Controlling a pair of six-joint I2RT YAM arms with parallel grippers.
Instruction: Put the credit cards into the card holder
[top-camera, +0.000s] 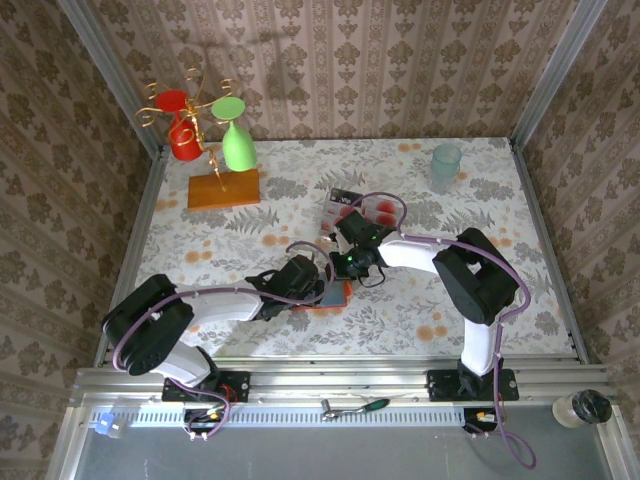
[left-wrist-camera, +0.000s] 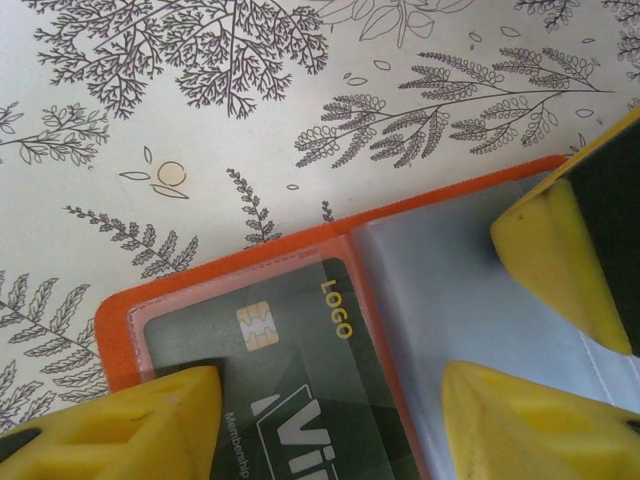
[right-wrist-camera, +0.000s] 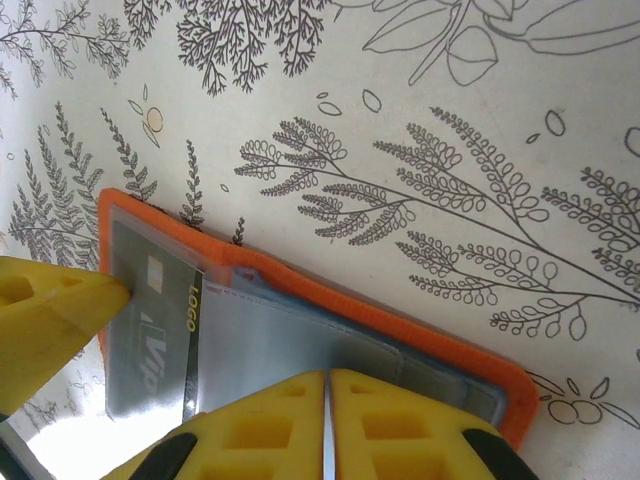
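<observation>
orange-red folding card holder (left-wrist-camera: 440, 290) open near table centre, dark plastic LOGO card (left-wrist-camera: 300, 340) inside, left gripper (left-wrist-camera: 330, 385) part-open, empty, right gripper (right-wrist-camera: 327, 375) pinched closed

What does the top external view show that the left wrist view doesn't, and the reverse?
Top external: a pile of pale red-blotched cards, a gold wire stand on an orange wooden base, a translucent teal cup. Left wrist: a dark card with gold chip and LOGO lettering, already slotted in. Both: the orange-red folding card holder on the floral tablecloth.
</observation>
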